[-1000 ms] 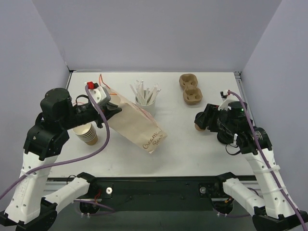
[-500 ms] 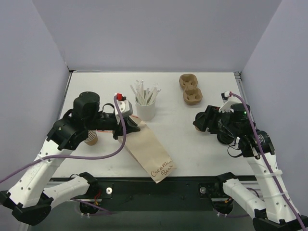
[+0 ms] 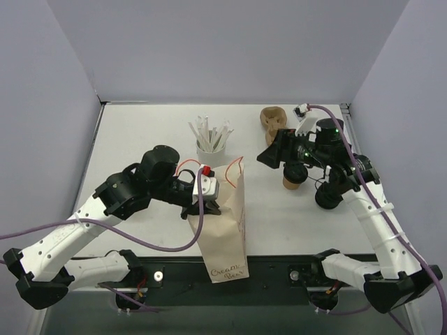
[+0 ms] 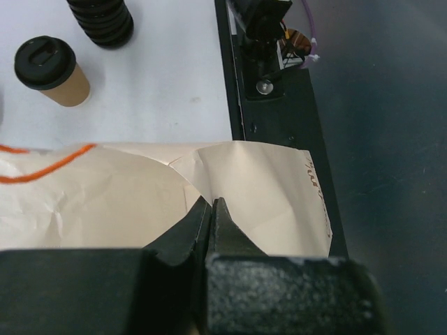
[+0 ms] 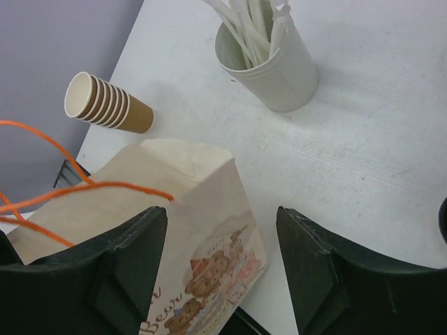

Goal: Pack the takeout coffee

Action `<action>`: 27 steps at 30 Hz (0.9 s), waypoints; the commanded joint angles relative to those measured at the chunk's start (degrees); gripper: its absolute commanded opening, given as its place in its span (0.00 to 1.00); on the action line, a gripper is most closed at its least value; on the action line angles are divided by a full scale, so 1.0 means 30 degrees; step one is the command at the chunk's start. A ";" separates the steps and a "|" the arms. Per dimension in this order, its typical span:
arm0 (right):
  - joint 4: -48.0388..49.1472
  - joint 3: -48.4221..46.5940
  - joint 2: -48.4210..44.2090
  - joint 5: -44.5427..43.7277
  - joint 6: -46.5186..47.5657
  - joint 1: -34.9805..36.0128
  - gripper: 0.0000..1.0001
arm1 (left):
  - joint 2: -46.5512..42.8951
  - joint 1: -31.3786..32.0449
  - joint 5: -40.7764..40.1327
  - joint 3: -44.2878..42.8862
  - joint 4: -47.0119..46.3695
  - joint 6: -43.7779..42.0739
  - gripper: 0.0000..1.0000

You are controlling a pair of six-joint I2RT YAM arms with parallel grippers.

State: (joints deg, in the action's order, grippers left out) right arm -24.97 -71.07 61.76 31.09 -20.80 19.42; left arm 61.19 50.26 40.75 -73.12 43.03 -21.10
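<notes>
Bag shifts to counter's near edge, left pincer clamped on it; right pincer open, takeout coffee upright just behind it.

L gripper hauled paper bag to near edge, R gripper swung toward it

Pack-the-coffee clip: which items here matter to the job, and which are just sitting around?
In the job:
takeout coffee
paper bag, pinched by the left gripper
right gripper, open

Lying about:
stack of lidless cups
stack of black lids
white cup of stirrers
pulp cup carrier
</notes>
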 commanded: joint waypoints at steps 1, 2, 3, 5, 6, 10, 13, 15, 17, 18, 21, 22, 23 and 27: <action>0.0853 -0.1563 0.1444 -0.0017 0.1745 0.1113 0.66 | -0.0298 0.0707 -0.0603 0.0524 -0.0221 -0.1402 0.00; 0.0882 -0.1652 0.1707 -0.0196 0.1863 0.1521 0.66 | -0.0357 0.0737 -0.0751 0.0584 -0.0221 -0.1432 0.00; 0.0911 -0.1711 0.2144 -0.0285 0.1951 0.1699 0.67 | -0.0502 0.0737 -0.0897 0.0672 -0.0163 -0.1462 0.01; 0.0941 -0.2002 0.2673 -0.0519 0.2155 0.2196 0.67 | -0.0737 0.0825 -0.1307 0.1052 -0.0162 -0.1491 0.06; 0.0912 -0.2178 0.3169 -0.0665 0.2186 0.2315 0.67 | -0.1057 0.0854 -0.1425 0.1199 -0.0191 -0.1636 0.11; 0.0328 -0.3174 0.4373 -0.0610 0.2537 0.2492 0.67 | -0.1996 0.1000 -0.2098 0.2194 -0.0922 -0.1462 0.32; -0.0961 -0.3762 0.5194 0.0181 0.3297 0.2638 0.66 | -0.2670 0.1001 -0.2714 0.2839 -0.1538 -0.1286 0.40; -0.1606 -0.3878 0.5574 -0.0048 0.3765 0.2813 0.66 | -0.3021 0.1001 -0.3006 0.3103 -0.1830 -0.1286 0.43; -0.1987 -0.4054 0.5780 -0.0838 0.4002 0.2989 0.66 | -0.3227 0.1001 -0.3212 0.3134 -0.1949 -0.1315 0.45; -0.2018 -0.4171 0.5869 -0.1654 0.4119 0.3019 0.66 | -0.3402 0.1001 -0.3532 0.3163 -0.2152 -0.1257 0.45; -0.2105 -0.4435 0.6044 -0.2452 0.4032 0.3048 0.64 | -0.3957 0.1001 -0.4934 0.3338 -0.3261 -0.0646 0.46; -0.2164 -0.4610 0.6132 -0.2657 0.3974 0.3077 0.63 | -0.4164 0.1001 -0.5347 0.3426 -0.3616 -0.0468 0.47; -0.2251 -0.4640 0.6191 -0.2746 0.3886 0.3048 0.62 | -0.4398 0.1001 -0.5816 0.3543 -0.3996 -0.0234 0.47; -0.2428 -0.4583 0.6280 -0.2834 0.3447 0.3136 0.53 | -0.6094 0.1001 -0.9294 0.4480 -0.6921 0.2512 0.52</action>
State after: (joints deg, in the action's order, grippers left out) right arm -30.89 -82.70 80.42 24.67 -10.17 28.34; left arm 47.27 53.04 23.38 -61.28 33.54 -21.19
